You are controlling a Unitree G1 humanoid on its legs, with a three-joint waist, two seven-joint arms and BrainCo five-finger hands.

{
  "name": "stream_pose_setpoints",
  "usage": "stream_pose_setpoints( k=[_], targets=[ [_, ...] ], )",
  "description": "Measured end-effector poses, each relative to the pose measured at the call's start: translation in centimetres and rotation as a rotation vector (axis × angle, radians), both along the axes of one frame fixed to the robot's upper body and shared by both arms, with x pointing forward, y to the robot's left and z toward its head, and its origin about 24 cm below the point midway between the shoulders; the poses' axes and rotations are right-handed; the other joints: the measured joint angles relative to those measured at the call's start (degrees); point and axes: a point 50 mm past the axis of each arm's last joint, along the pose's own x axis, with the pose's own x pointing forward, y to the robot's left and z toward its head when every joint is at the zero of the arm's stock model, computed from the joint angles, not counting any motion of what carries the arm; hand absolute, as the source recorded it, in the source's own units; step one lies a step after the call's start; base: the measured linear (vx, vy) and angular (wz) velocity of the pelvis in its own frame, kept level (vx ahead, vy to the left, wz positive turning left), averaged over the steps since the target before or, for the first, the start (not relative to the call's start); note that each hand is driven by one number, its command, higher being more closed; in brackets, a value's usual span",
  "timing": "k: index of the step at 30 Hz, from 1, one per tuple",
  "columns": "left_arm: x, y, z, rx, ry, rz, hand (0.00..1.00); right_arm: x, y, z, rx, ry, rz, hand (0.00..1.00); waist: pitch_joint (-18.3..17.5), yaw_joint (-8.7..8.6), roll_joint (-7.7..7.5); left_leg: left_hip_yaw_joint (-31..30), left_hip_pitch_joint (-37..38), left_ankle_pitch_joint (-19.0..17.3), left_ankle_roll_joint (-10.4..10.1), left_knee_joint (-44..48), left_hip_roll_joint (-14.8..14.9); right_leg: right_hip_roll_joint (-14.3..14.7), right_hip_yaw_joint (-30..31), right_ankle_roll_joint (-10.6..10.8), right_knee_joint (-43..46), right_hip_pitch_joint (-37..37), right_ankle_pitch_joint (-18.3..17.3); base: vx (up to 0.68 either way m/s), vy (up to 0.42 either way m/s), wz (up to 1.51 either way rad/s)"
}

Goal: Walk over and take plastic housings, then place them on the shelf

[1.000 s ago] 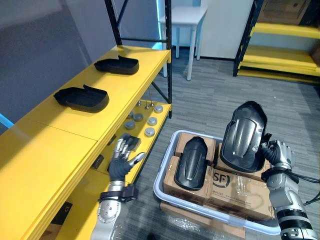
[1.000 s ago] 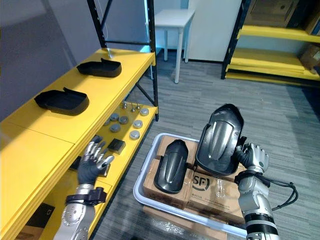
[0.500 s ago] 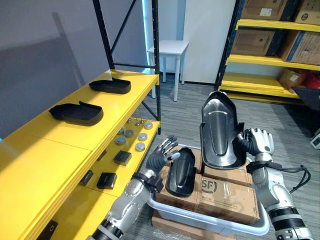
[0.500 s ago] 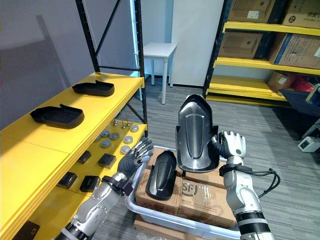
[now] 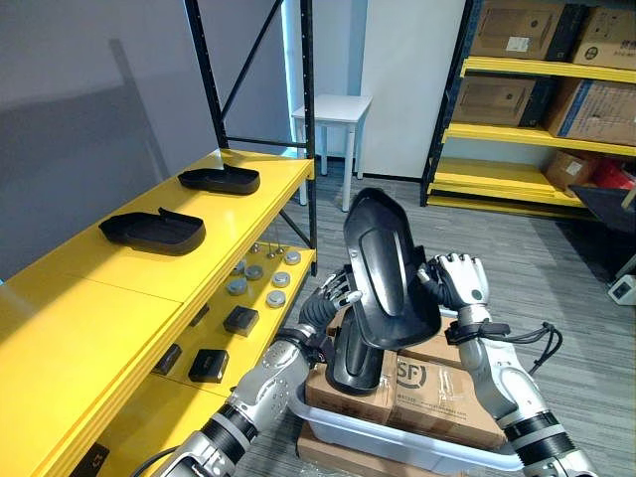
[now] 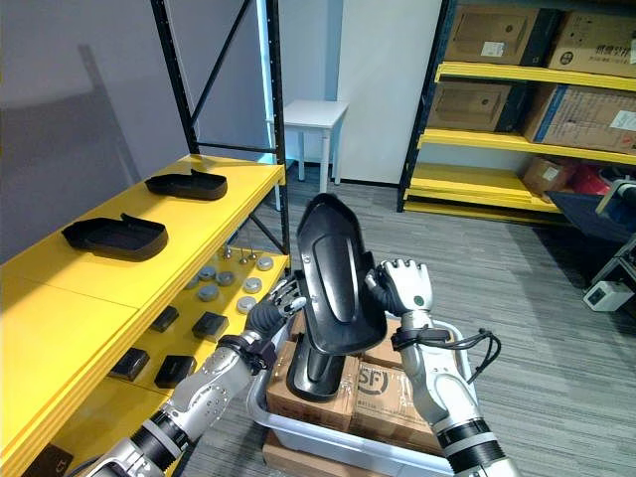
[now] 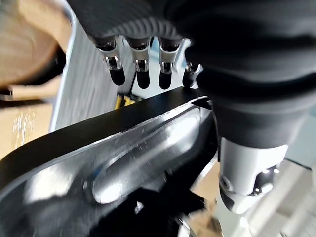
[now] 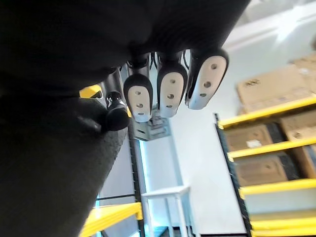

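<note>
- Right hand (image 5: 457, 281) is clamped on the plastic housing (image 5: 386, 268), fingers curled round the housing's right edge, and holds it on end, top leaning away from the palm.
- The right wrist view shows that grip from close up: curled fingertips (image 8: 170, 91) hooked over the dark shell, which the head views hide behind the housing.
- Left hand (image 5: 333, 298) is up at the housing's opposite edge, fingers straight and apart. The left wrist view has its fingers (image 7: 140, 69) over the glossy face; whether they touch it, I cannot tell.
- Below both hands, a second housing (image 5: 353, 363) lies on cardboard boxes (image 5: 437, 383) in a white tote (image 5: 397, 447).
- Well out past the left hand, two housings (image 5: 154, 229) lie on the yellow shelf (image 5: 99, 288).
</note>
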Motion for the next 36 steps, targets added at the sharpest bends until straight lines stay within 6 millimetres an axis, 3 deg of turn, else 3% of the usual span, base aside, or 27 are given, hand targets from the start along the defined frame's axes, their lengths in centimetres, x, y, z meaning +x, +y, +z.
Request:
stream_pose_setpoints(
  k=[10,11,22,31,32,36],
  targets=[
    [0.6,0.8,-1.1,0.034,0.07,0.121,0.0,-0.3,3.5,-0.5,0.005,-0.023,0.11,1.0,-0.15,0.59,-0.19,-0.07,0.02,0.01,-0.02,0.01,0.01,0.1,-0.05,-0.11,-0.36,0.24,0.16,0.0,0.0,0.0],
    [0.7,0.8,-1.1,0.033,0.072,0.124,1.0,-0.3,3.6,-0.5,0.004,-0.026,0.114,1.0,-0.16,0.6,-0.2,-0.07,0.03,0.01,-0.02,0.01,0.01,0.1,-0.04,-0.11,-0.35,0.24,0.16,0.0,0.0,0.0],
    [1.8,1.1,0.5,-0.164,0.103,0.178,1.0,-0.9,4.8,-1.0,0.001,-0.066,0.165,1.0,-0.79,0.52,-1.06,-0.06,0.08,0.02,-0.04,0.01,0.06,0.14,-0.02,-0.12,-0.44,0.3,0.16,0.0,0.0,0.0],
    [0.9,1.1,0.1,-0.292,0.131,0.172,1.0,-1.6,5.4,-0.5,0.042,-0.124,0.208,1.0,-0.99,0.53,-1.39,0.0,0.13,-0.02,-0.09,0.01,0.09,0.15,0.02,-0.12,-0.62,0.36,0.16,0.0,0.0,0.0],
    [0.6,1.2,-0.3,-0.306,0.144,0.171,1.0,-1.7,5.4,-0.7,0.033,-0.117,0.214,0.0,-1.05,0.59,-1.49,-0.03,0.13,-0.04,-0.12,0.01,0.1,0.18,-0.04,-0.12,-0.74,0.39,0.16,0.0,0.0,0.0],
    [-0.7,2.2,-1.2,-0.363,0.166,0.202,1.0,-2.7,6.3,-1.3,0.071,-0.092,0.27,0.0,-1.06,0.76,-1.55,-0.47,0.0,-0.11,-0.21,0.01,0.1,0.29,-0.48,-0.12,-1.29,0.95,0.16,0.0,0.0,0.06]
  ],
)
